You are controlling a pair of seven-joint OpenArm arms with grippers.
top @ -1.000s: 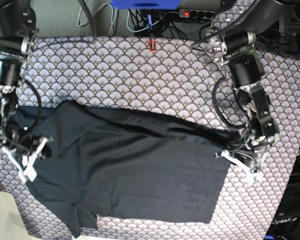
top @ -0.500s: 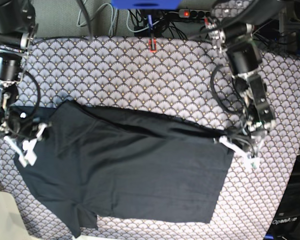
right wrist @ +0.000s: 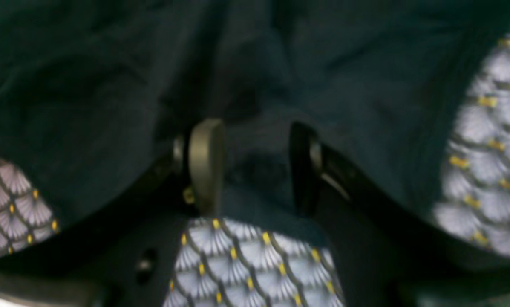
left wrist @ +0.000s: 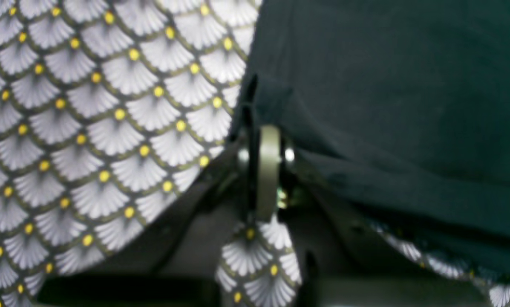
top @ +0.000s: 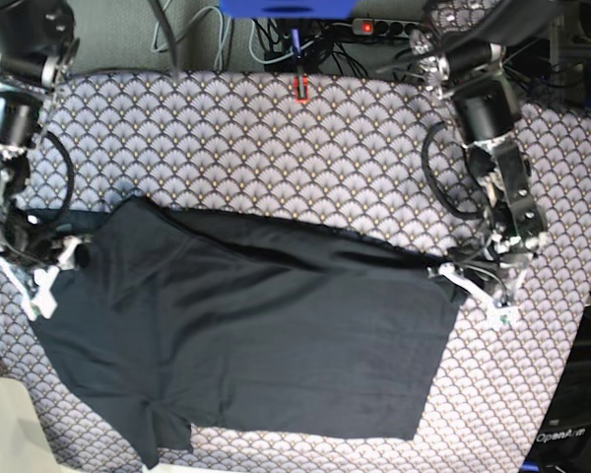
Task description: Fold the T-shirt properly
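A grey scallop-patterned cloth with yellow dots covers the table; cables and a power strip lie along its far edge.

The left gripper has its jaws pressed together on the shirt's edge: in the left wrist view the olive pad sits tight against its partner with a thin fold of dark fabric pinched between them, at the corner of the T-shirt where the hem meets the cloth. The right gripper has its jaws standing apart; in the right wrist view the olive pad and the dark one opposite leave a clear gap, and black fabric lies in that gap without being squeezed.

The T-shirt lies flat across the near half of the table, wide and mostly smooth, its top edge a folded line running from the right gripper's side down towards the left gripper. One sleeve juts out at the near edge on the right arm's side. Both arms reach in from the far corners.
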